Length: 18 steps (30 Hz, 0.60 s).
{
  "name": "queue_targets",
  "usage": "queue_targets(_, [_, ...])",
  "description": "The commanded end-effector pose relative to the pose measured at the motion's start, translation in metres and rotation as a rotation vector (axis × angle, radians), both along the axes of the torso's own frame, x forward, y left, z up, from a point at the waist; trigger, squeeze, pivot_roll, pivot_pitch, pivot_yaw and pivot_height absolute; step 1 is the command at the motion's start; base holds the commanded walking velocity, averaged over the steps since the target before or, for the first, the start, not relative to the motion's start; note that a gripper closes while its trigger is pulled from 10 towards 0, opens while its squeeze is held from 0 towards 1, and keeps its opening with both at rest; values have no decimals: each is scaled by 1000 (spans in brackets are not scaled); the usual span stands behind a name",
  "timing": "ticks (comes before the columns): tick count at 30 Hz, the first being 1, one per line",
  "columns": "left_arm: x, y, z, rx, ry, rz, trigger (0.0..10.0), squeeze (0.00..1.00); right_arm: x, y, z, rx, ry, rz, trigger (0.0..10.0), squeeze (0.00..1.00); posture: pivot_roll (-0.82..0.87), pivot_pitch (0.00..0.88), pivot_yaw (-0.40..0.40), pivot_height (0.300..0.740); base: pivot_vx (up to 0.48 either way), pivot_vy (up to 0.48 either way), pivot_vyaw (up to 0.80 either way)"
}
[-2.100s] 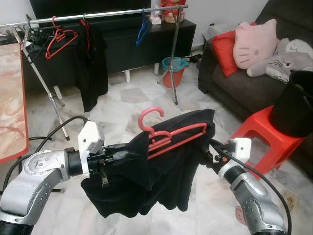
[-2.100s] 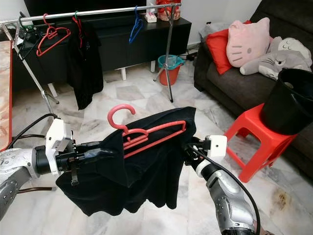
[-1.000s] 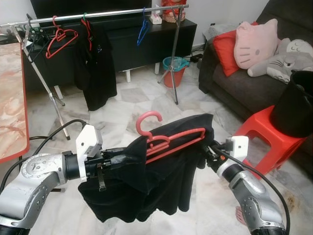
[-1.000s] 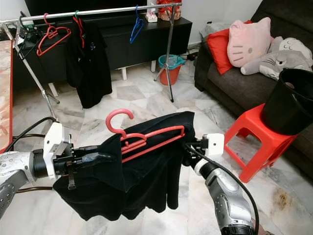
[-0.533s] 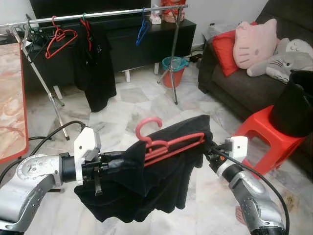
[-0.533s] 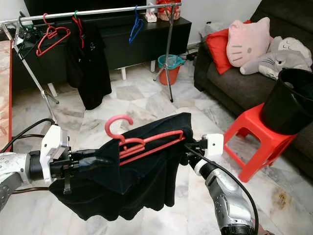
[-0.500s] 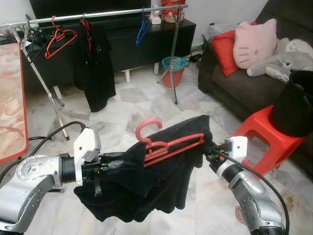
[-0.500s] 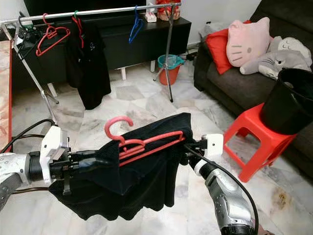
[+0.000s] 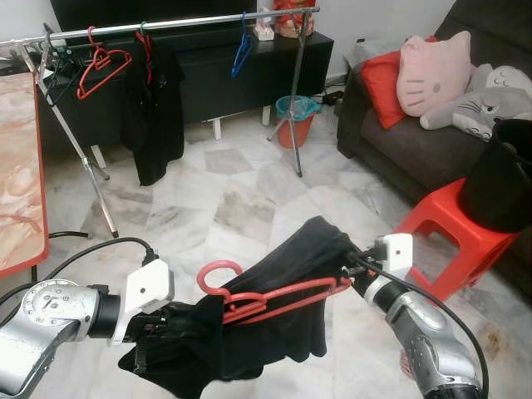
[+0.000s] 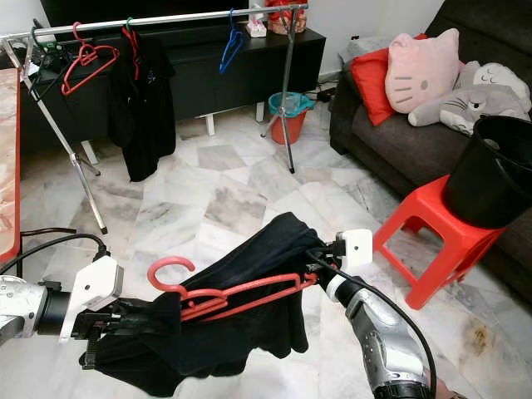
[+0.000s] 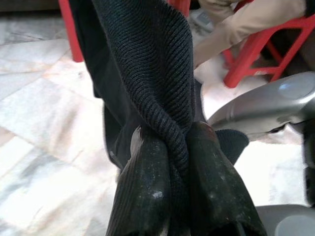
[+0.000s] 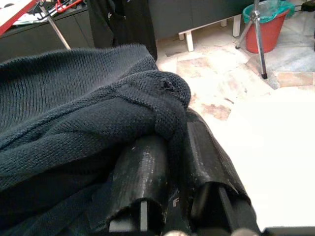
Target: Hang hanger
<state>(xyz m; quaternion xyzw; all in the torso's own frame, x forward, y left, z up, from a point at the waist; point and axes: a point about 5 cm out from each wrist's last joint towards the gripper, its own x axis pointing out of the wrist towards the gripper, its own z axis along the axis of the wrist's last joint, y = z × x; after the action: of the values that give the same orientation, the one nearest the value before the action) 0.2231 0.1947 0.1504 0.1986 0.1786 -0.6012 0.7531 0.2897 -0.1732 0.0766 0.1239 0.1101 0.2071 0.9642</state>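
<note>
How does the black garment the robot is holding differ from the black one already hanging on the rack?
The held black garment is bunched and draped over a red hanger, stretched between the left tool and right tool; the hung black garment falls straight from the rack rail. The held garment sits low over the floor, tilted; the hung one is upright at the back of the room. Both are black, the held one on a red hanger and the hung one on a green hanger.

open marble floor [image 9: 249,199] is seen between the held black garment [image 9: 274,291] and the clothes rail [image 9: 166,22]. the rail is occupied at its left by a red hanger [image 9: 101,66] and a hung dark garment [image 9: 154,108]; a free stretch is left towards the blue hanger [image 9: 242,48]. the right is bounded by a red stool [image 9: 453,241] and sofa [image 9: 391,150].
</note>
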Motion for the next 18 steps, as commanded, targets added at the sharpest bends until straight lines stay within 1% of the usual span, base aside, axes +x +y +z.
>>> queue_targets(1, [2,6,1,23,-9,17,10000,0,3,-10,8,-25,-38,-29,0,0,36,50,-75,740,0,0,0])
queue_targets(2, [2,7,2,16,-10,17,10000,0,3,-10,8,-25,-38,-29,0,0,36,50,-75,740,0,0,0])
queue_targets(3, [2,7,6,-24,-12,9,10000,0,4,-11,8,-29,-38,-28,0,0,36,50,-76,740,0,0,0])
queue_targets(5, [1,7,12,-57,-18,-3,10000,0,4,-12,8,-32,-38,-28,0,0,36,50,-76,740,0,0,0])
queue_targets(6, [1,7,12,-57,-18,-3,10000,0,4,-12,8,-32,-38,-28,0,0,36,50,-76,740,0,0,0])
queue_targets(8, [5,8,16,-92,-34,25,10000,0,4,-13,7,-34,-39,-27,0,0,38,50,-77,740,0,0,0])
queue_targets(9, [7,7,19,-126,-46,33,10000,0,4,-13,7,-35,-39,-26,0,0,38,50,-77,740,0,0,0])
queue_targets(10, [7,7,19,-126,-46,33,10000,0,4,-13,7,-35,-39,-26,0,0,38,50,-77,740,0,0,0])
queue_targets(12, [7,7,28,-236,-60,30,10000,0,4,-14,6,-39,-34,-31,0,0,36,50,-76,740,0,0,0])
queue_targets(13, [7,7,31,-271,-65,26,10000,0,4,-16,5,-41,-31,-35,0,0,36,50,-76,740,0,0,0])
queue_targets(14, [5,7,32,-285,-60,10,10000,0,4,-17,4,-43,-29,-38,0,0,38,51,-76,740,0,0,0])
queue_targets(15, [-1,7,28,-262,-30,-37,10000,0,4,-18,4,-48,-28,-41,0,0,38,51,-76,740,0,0,0])
queue_targets(16, [-1,7,28,-262,-30,-37,10000,0,4,-18,4,-48,-28,-41,0,0,38,51,-76,740,0,0,0])
queue_targets(17, [-5,7,24,-236,-2,-67,10000,0,4,-20,5,-51,-29,-44,0,0,37,52,-77,740,0,0,0])
queue_targets(18, [-6,7,23,-224,9,-76,10000,0,5,-21,6,-53,-31,-45,0,0,37,52,-77,740,0,0,0])
